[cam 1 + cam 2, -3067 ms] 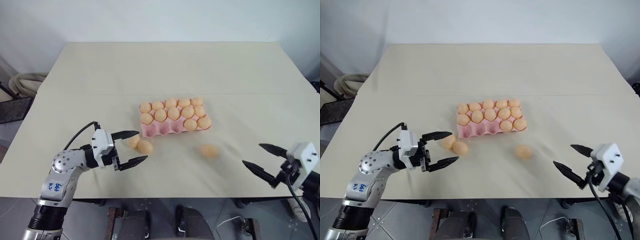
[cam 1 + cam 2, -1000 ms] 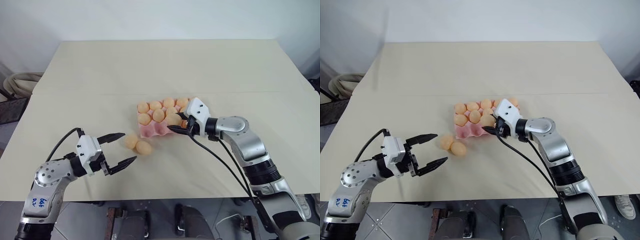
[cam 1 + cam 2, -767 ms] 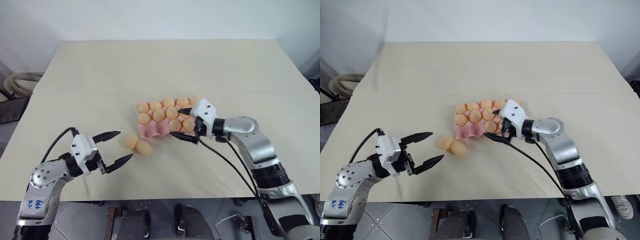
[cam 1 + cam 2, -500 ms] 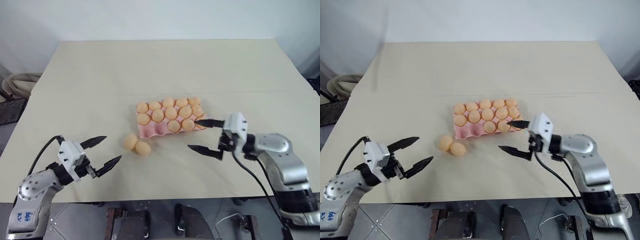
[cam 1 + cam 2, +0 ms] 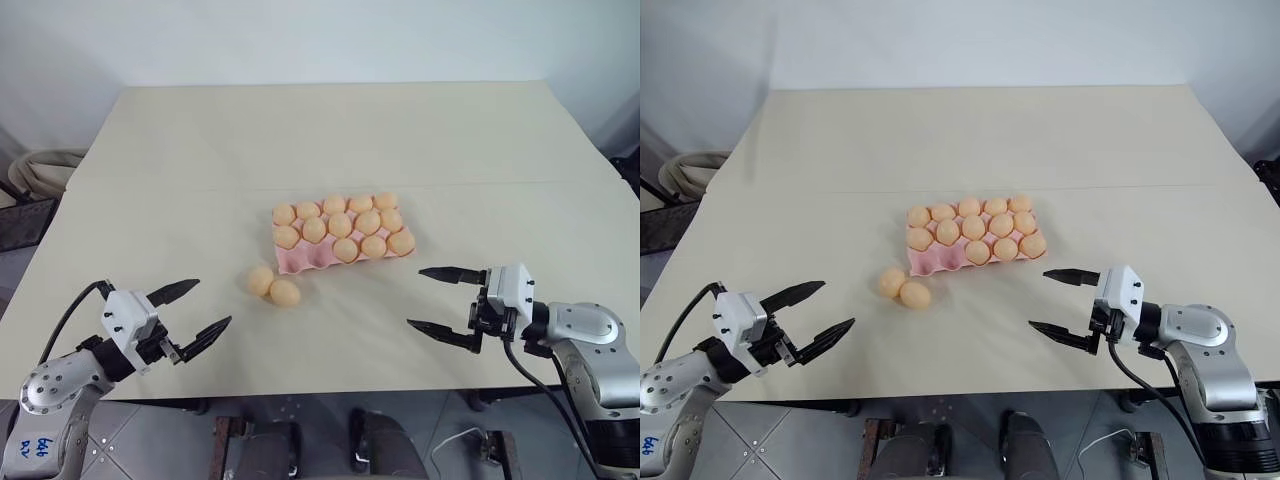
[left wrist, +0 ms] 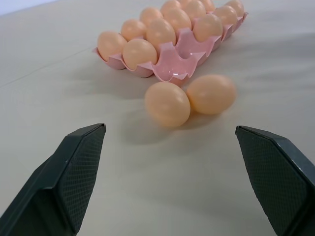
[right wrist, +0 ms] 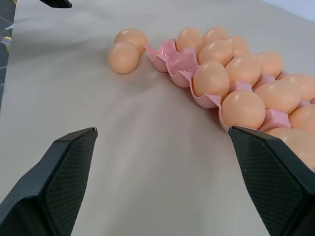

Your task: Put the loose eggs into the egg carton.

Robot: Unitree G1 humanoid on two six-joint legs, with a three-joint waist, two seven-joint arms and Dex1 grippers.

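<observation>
- We are facing a wide beige cloth-covered bench [image 5: 330,130].
- A flat pink moulded egg carton [image 5: 300,262] is sitting mid-bench, with two near-row cups showing bare pink in the left wrist view.
- Our left gripper [image 5: 193,310] and right gripper [image 5: 432,298] are hovering near the bench's front edge, jaws spread wide, gripping nothing.
- Two loose pale orange-tan oval eggs [image 5: 272,286] are lying touching, just beside the carton's near-left corner.

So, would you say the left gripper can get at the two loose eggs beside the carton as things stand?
Probably yes: the left gripper is open and aimed at the two loose eggs, with bare table between them; the egg carton lies just beyond.
</observation>
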